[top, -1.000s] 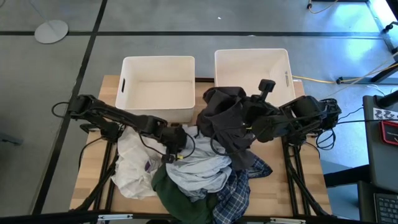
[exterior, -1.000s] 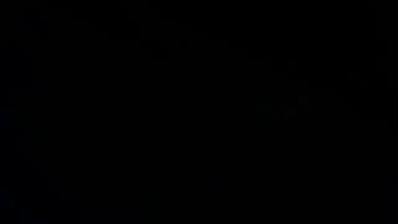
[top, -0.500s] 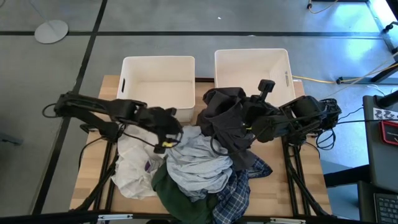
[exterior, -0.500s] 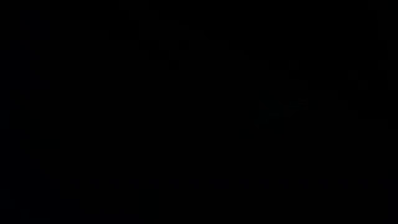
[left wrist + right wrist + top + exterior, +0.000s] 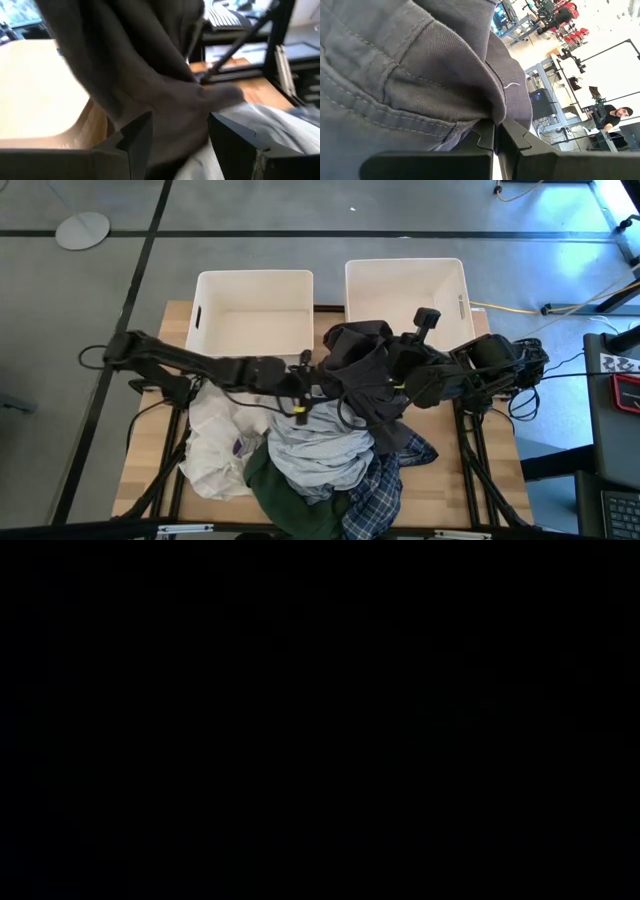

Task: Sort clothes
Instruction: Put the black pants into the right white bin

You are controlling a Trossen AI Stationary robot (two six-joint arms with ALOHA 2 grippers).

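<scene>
I count two white bins (image 5: 255, 320) at the table's (image 5: 150, 470) back edge and five garments. My right gripper (image 5: 395, 385) pinches the dark grey garment (image 5: 360, 365), lifted, creased, seamed. My left gripper (image 5: 318, 387) is spread against it. White (image 5: 215, 445), pale grey-blue (image 5: 320, 445), dark green (image 5: 275, 490) and plaid (image 5: 385, 480) lie heaped toward the front edge

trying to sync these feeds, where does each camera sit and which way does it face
High view: above the table, looking straight down; both arms, both white bins.
Low view: black, shows nothing.
Left wrist view: on the left arm, past the open left gripper at the dark grey garment.
Right wrist view: on the right arm; right gripper shut on it.
Shared: that garment.
</scene>
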